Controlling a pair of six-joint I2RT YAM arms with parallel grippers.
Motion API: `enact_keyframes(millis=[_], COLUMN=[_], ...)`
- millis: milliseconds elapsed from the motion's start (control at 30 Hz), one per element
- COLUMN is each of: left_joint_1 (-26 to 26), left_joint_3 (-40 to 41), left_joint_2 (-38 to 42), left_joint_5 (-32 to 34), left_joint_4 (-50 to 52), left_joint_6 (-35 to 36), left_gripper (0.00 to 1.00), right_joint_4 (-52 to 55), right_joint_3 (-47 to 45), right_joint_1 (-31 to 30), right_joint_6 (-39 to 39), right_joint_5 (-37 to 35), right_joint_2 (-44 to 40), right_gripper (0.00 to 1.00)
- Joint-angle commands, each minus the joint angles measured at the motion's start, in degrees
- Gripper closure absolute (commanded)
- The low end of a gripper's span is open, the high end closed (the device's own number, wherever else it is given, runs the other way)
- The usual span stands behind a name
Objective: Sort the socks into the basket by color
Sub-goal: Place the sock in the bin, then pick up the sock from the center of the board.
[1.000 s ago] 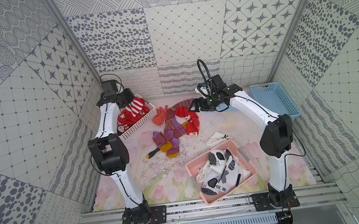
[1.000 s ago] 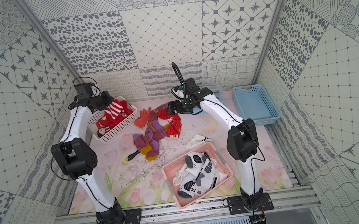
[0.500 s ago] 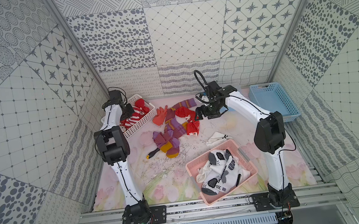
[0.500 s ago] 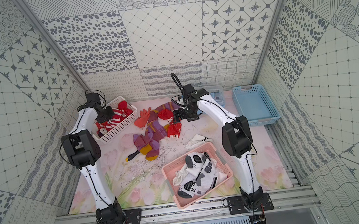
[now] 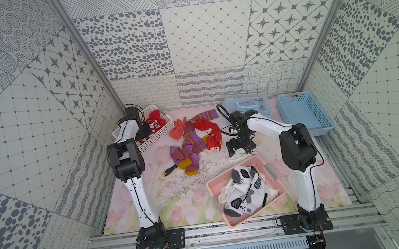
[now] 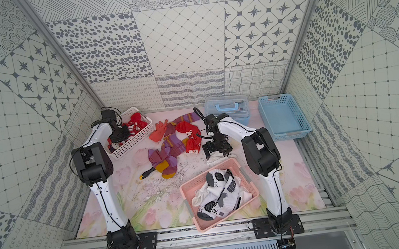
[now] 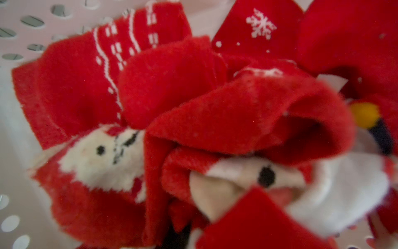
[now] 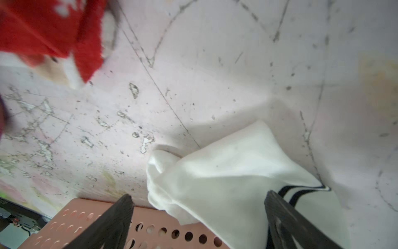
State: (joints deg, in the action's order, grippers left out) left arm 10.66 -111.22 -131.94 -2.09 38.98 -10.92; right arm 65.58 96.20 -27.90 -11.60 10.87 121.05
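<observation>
In both top views the right gripper (image 5: pixel 241 148) hangs low over a loose white fabric sock with black stripes (image 5: pixel 239 155), which lies on the floral mat just beside the far rim of the pink perforated plastic basket (image 5: pixel 279 193) already piled with white socks marked black and grey (image 6: pixel 218 192). Across the table the left gripper (image 6: pixel 119 135) is down inside the white perforated plastic basket (image 6: pixel 141 140) among the red fleece socks (image 6: pixel 137 118) (its jaws are buried, so I cannot tell how they stand). Between the arms sit purple socks with yellow toes (image 5: pixel 186 155), more red ones and an orange-red glove (image 5: pixel 179 128); the blue basket (image 5: pixel 322 125) looks empty. On the left wrist view, nothing but red socks with snowflakes and white faces (image 7: pixel 215 112), no fingertips visible. On the right wrist view, the fingers (image 8: pixel 112 222) are spread wide, straddling the white sock with the pink rim right underneath. The risk, I'd say: closing here could catch the basket edge and drag it, or pinch only a fold so the sock slips free.
</observation>
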Motion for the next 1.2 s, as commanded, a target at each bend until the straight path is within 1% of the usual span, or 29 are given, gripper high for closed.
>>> enact_keyframes(millis=[0, 33, 100, 133, 200, 367, 433, 500, 567, 600, 667, 767, 967, 1167], left_joint_1=[0.59, 0.59, 0.6, 0.59, 0.61, 0.68, 0.68, 0.66, 0.77, 0.77, 0.77, 0.77, 0.77, -0.18], left_joint_3=[1.97, 2.82, 4.66, 5.61, 7.39, 10.29, 10.32, 10.03, 9.38, 8.99, 8.07, 6.97, 6.32, 7.38], left_joint_2=[2.45, 3.39, 5.29, 6.43, 8.33, 12.85, 14.23, 15.57, 16.74, 17.33, 18.3, 19.43, 22.56, 26.4], left_joint_5=[-0.77, -1.04, -1.81, -1.97, -2.53, -2.45, -2.26, -2.24, -2.37, -2.52, -2.59, -2.82, -4.55, -7.48], left_joint_4=[1.24, 0.8, -0.18, -0.73, -1.51, -2.77, -2.77, -2.9, -2.86, -2.88, -2.6, -2.38, -2.51, -2.86], left_joint_6=[0.75, 0.49, -0.09, -0.45, -0.92, -1.3, -1.39, -1.3, -1.3, -1.3, -1.3, -1.21, -1.89, -2.82], left_gripper=[0.61, 0.54, 0.46, 0.42, 0.38, 0.31, 0.3, 0.27, 0.26, 0.24, 0.19, 0.18, 0.17, 0.18], right_joint_4=[-3.16, -3.95, -5.31, -5.9, -7.06, -9.13, -9.67, -10.33, -10.9, -11.08, -11.34, -11.92, -11.98, -10.06], right_joint_3=[-1.17, -1.56, -2.28, -2.66, -3.49, -4.97, -5.06, -5.06, -4.89, -4.72, -4.28, -4.01, -3.0, -1.07], right_joint_1=[-0.31, -0.31, -0.36, -0.31, -0.33, -0.45, -0.41, -0.48, -0.42, -0.44, -0.56, -0.53, -0.73, -1.89], right_joint_6=[-0.73, -1.17, -2.02, -2.33, -2.93, -3.91, -4.13, -4.4, -4.66, -4.8, -5.06, -5.44, -6.33, -6.84], right_joint_5=[-2.95, -3.42, -4.1, -4.41, -4.56, -4.93, -4.72, -4.8, -5.14, -5.24, -5.33, -5.68, -6.05, -5.34], right_joint_2=[-1.47, -1.06, -0.48, -0.3, -0.37, -1.25, -1.67, -2.26, -2.78, -2.99, -3.48, -5.04, -9.58, -14.23], right_gripper=[0.02, 0.03, 0.06, 0.09, 0.17, 0.41, 0.52, 0.66, 0.77, 0.81, 0.85, 0.94, 1.0, 1.0])
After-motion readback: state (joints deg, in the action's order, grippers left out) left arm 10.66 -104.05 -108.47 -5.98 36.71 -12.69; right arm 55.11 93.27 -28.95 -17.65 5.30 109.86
